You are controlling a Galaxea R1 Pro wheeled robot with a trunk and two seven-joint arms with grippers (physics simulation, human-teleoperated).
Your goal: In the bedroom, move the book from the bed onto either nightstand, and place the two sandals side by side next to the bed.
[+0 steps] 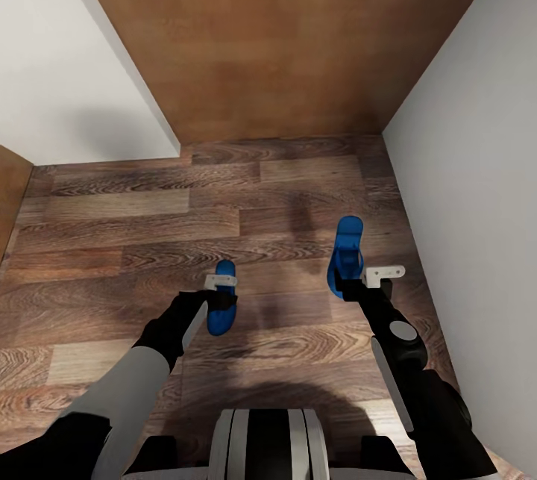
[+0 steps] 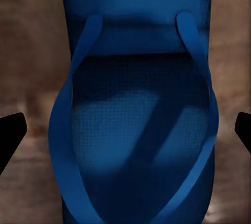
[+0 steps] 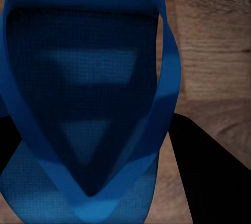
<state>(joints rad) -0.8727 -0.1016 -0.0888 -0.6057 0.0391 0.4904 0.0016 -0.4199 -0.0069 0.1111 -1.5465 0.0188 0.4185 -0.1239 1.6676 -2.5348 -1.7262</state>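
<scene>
The left pincer (image 1: 221,292) hangs spread over one sandal (image 1: 221,310), fingers either side; the right pincer (image 1: 358,280) seems pressed onto the other sandal (image 1: 347,252), though its grip is unclear. Both sandals are over the wood floor (image 1: 112,241), well apart, and a loose or one-sided hold could let either twist or drop askew beside the white wall (image 1: 470,166) beyond.

Close over a bright blue flat flip-flop sandal (image 3: 83,104), straps meeting in a V, dark pincer fingers (image 3: 209,177) flanking it, wood-plank floor (image 3: 214,41) beyond.
</scene>
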